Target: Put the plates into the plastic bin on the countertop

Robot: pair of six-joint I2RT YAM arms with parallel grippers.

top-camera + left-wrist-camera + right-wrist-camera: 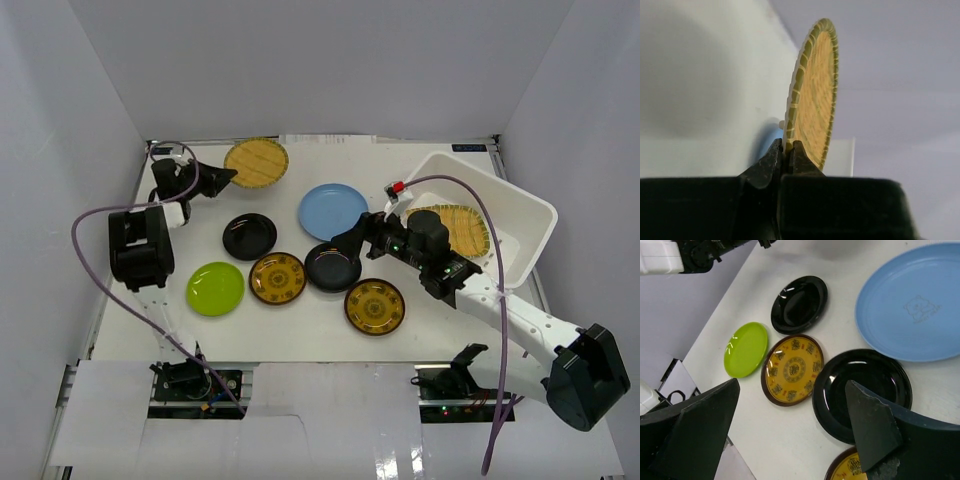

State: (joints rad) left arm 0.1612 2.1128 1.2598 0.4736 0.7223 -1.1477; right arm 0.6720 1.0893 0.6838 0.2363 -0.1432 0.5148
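Observation:
My left gripper (213, 180) is shut on the rim of a tan woven plate (256, 163) at the back left of the countertop (300, 335); the left wrist view shows the jaws (787, 150) pinching that plate (812, 95) edge-on. My right gripper (347, 245) is open and empty (790, 425), hovering over a black plate (333, 268) (862, 390). The white plastic bin (520, 215) at the right holds the second tan plate (458, 230). On the countertop lie a light blue plate (333, 211), another black plate (249, 236), a lime green plate (215, 288) and two amber plates (277, 278) (374, 306).
Grey walls close in the countertop at the back and both sides. A purple cable (100, 215) loops by the left arm and another (500, 330) trails along the right arm. The bin sits tilted against the right wall.

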